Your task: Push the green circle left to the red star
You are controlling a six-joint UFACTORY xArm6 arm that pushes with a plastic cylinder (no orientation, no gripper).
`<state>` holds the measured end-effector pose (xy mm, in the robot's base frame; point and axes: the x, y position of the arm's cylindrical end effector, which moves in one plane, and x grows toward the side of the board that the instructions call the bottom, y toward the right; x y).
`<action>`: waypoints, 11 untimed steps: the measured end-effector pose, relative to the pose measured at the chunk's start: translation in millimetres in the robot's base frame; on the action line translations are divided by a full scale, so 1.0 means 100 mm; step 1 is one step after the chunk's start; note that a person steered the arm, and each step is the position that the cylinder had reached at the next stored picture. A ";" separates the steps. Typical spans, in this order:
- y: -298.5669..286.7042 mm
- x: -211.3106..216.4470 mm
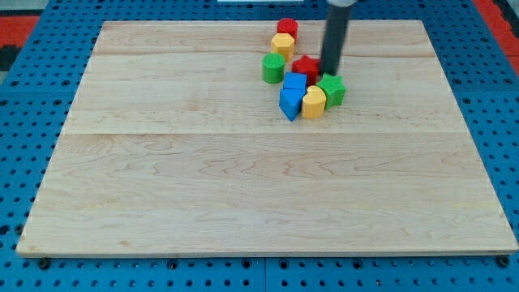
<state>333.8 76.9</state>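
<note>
Green circle (273, 68) upright on pale wooden surface (162, 178), toward the view's top, left of centre of a tight block cluster. Red star (306, 67) just to its right, apparently not quite touching. My tip (330, 73) at the lower end of the dark rod, immediately right of the red star and just above a green block (332, 90); hence well clear of the green circle, with the star between. No gripper fitted: nothing to open or close, nothing held; contact of tip with star not resolvable. Above the circle, a yellow block (282, 45) with a red block (287, 29) behind it. Below the star, two blue blocks (293, 96), touching, and beside them a second yellow block (314, 103).
</note>
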 end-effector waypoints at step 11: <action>-1.68 0.12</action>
